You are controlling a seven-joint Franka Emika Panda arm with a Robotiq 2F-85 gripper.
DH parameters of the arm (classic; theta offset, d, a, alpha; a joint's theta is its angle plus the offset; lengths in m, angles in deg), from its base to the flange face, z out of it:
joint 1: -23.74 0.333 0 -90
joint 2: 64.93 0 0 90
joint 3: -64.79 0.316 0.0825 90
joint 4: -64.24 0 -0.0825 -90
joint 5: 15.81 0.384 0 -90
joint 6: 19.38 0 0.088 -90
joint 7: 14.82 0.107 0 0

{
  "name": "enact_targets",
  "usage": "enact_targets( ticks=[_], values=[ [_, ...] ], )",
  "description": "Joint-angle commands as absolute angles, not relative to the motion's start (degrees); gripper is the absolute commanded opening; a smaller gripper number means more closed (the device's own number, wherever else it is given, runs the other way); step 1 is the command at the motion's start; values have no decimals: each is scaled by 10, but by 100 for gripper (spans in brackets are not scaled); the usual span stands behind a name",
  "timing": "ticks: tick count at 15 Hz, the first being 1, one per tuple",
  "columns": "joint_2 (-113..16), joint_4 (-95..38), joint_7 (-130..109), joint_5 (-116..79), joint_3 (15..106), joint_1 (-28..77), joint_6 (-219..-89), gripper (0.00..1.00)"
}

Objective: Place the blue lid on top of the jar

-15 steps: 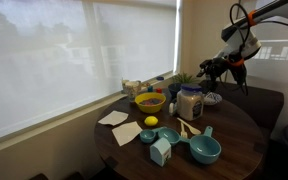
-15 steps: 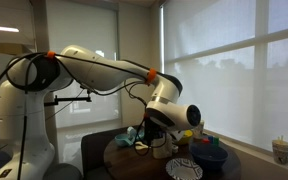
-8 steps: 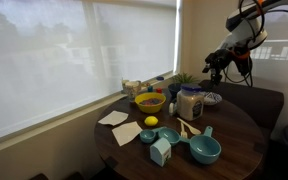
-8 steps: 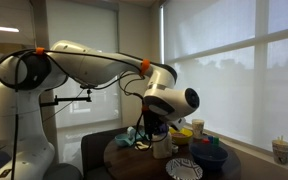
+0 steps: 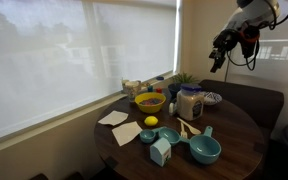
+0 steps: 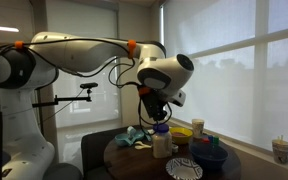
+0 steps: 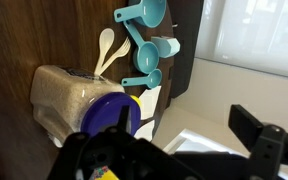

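Wrist view: the blue lid (image 7: 112, 113), a flat, glossy dark disc, sits on top of the jar (image 7: 66, 95), a clear, square-sided plastic container with pale grainy contents, on the dark wood table (image 7: 54, 30). The lid's lower edge is cut off by the gripper (image 7: 164, 138). In an exterior view the arm (image 5: 259, 12) reaches high, with the gripper well above the jar. The black jaws are spread wide and hold nothing.

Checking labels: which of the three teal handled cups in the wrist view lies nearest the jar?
The lowest teal cup, just right of the jar; the middle cup and the top cup lie farther up the picture.
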State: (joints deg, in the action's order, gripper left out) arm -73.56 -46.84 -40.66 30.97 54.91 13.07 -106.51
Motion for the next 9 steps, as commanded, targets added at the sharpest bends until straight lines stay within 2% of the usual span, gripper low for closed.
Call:
enact_targets(
  ticks=[1,4,9],
  values=[
    [-735,-466,-408,308,543,137,-1064,100],
    [-733,-466,-412,308,543,138,-1064,100],
    [-725,-394,-388,155,563,156,-1015,100]
  ],
)
